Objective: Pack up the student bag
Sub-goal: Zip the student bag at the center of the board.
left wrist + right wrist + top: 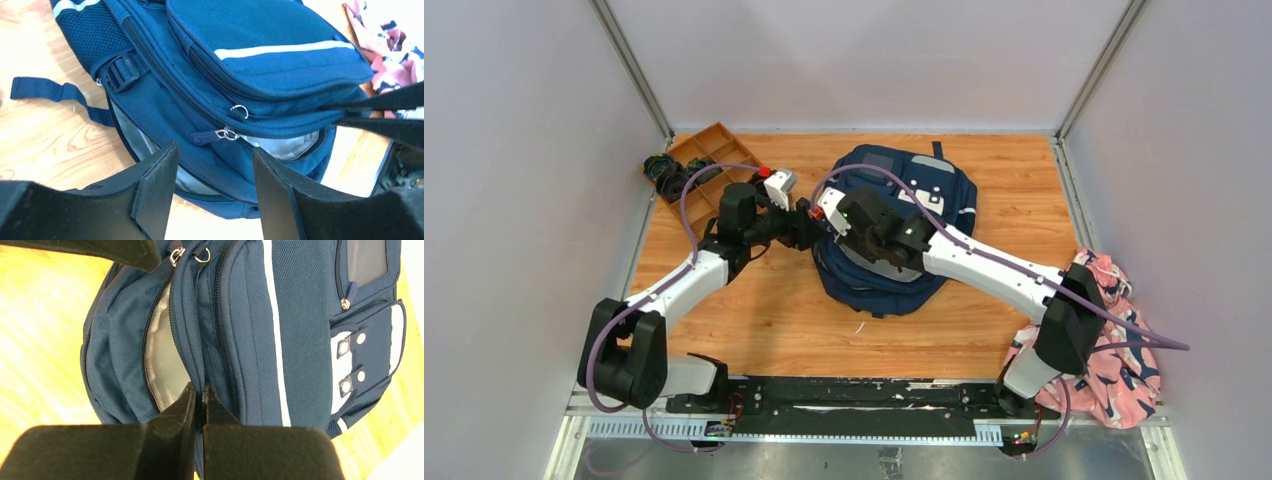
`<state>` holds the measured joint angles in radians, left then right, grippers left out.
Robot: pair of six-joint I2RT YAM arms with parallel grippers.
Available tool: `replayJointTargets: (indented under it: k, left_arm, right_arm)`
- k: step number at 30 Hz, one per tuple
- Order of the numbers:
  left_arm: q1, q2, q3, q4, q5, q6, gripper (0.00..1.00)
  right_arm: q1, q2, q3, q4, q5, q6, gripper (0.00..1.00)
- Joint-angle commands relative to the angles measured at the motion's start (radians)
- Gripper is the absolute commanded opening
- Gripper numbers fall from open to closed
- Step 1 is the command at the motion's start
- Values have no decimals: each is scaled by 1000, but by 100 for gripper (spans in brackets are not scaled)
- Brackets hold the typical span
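**Right gripper clamped on the bag; left gripper held apart**

The right gripper's fingers are pressed together on a fold of the bag's navy fabric, at the edge of an unzipped opening. Beside the pinched fold, grey lining is exposed through the gap in the zip. The left gripper is held with its fingers spread wide and nothing between them. It is pointed at the same side of the bag from close by; whether it touches the fabric cannot be told. A zip pull is seen in the gap between those fingers, lying on the fabric beyond. A metal ring is seen just above that pull, on the next zip. In the top view the two grippers are seen close together at the bag's left edge.

The bag is laid flat on the table, near the middle and towards the far side, with its striped front pocket turned up. A buckle and a strap are seen at its side, the strap trailing onto the wood. A brown tray with compartments is set at the far left corner, well apart from the bag. A pink cloth is heaped at the table's right edge, beside the right arm's base.
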<state>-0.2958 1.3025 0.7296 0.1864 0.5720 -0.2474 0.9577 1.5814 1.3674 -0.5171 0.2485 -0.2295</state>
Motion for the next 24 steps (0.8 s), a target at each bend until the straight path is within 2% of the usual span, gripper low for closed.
replayJointTargets:
  k: [1,7,10,16,19,22,24]
  left_arm:
    - [1,16,-8,45,79,132,60]
    - [1,61,-29,94,146,203,59]
    - [0,103,-26,167,227,186,60]
    - [-2,204,36,173,338,191,58]
    - [-6,192,29,180,354,187,50]
    - [-5,173,10,180,341,190,37]
    - [-5,180,2,180,329,173,32]
  right_arm:
    - [-21,-26,53,-61,-79,5,0]
    - [-52,-20,79,-109,-183,1,0]
    - [-56,-15,94,-133,-195,-4,0]
    - [-72,-20,106,-149,-211,-4,0]
    - [-80,-18,106,-149,-207,-2,0]
    - [-90,-12,108,-149,-209,1,0]
    - [-96,-8,112,-149,-210,1,0]
